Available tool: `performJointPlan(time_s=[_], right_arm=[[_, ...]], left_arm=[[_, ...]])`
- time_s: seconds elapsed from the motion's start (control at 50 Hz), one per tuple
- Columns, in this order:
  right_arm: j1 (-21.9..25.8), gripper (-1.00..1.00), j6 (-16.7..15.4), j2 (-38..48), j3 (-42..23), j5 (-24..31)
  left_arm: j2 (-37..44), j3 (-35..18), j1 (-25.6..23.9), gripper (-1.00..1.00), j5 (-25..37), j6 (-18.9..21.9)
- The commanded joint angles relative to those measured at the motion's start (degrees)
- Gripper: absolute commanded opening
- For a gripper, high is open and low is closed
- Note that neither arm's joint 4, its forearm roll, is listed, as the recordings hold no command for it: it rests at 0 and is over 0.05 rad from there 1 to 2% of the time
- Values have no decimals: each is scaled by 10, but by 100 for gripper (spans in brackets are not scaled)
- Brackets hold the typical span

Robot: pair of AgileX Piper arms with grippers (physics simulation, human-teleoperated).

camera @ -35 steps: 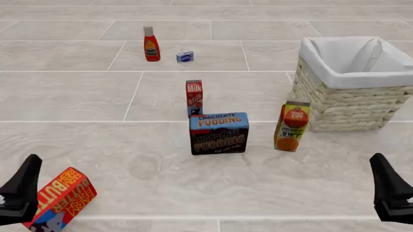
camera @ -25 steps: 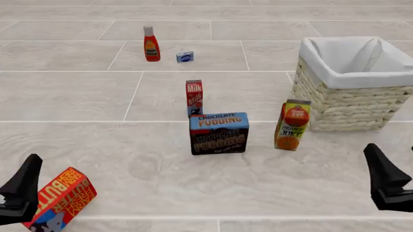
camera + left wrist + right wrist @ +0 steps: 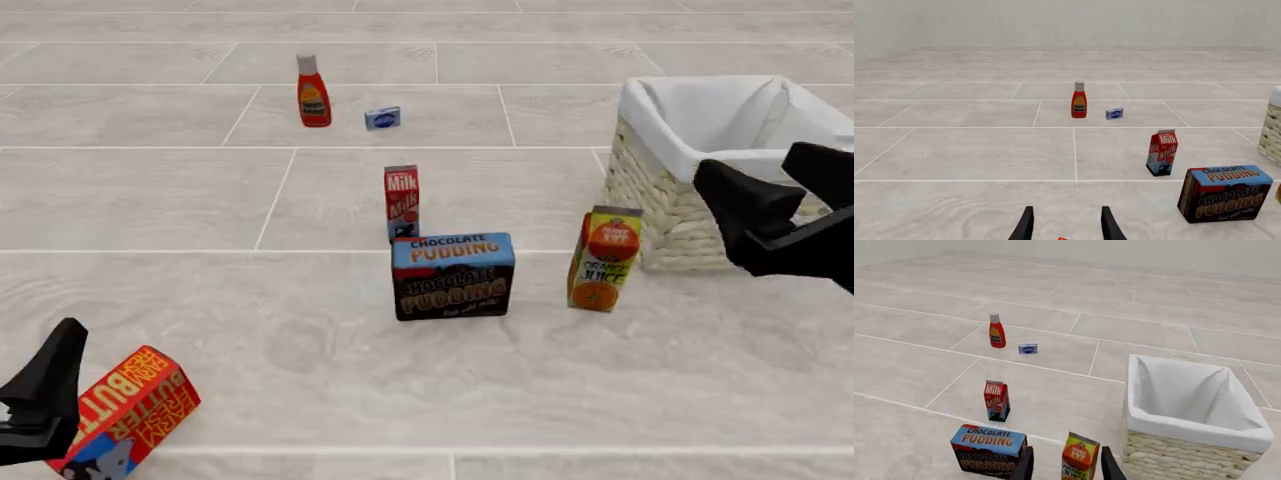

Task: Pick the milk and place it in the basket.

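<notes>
The milk (image 3: 402, 200) stands upright mid-table, just behind a pudding box; it also shows in the left wrist view (image 3: 1161, 152) and the right wrist view (image 3: 996, 401). The basket (image 3: 657, 128) stands at the right, seen too in the right wrist view (image 3: 1186, 422) and at the edge of the left wrist view (image 3: 1274, 131). My right gripper (image 3: 781, 192) is open and empty, raised in front of the basket's near side, well right of the milk. My left gripper (image 3: 1067, 227) is open and empty, low at the near left corner (image 3: 47, 390).
A chocolate pudding box (image 3: 453, 273) stands right in front of the milk. An orange juice carton (image 3: 602, 258) stands beside the basket. A red sauce bottle (image 3: 312, 90) and a small blue box (image 3: 383, 116) are at the back. A butter box (image 3: 123, 408) lies by the left gripper.
</notes>
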Motion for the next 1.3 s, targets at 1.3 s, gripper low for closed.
performJointPlan(time_s=[1.3], right_arm=[[172,100,73,629,-505,60]], left_arm=[[0,0,0,100,0,0]])
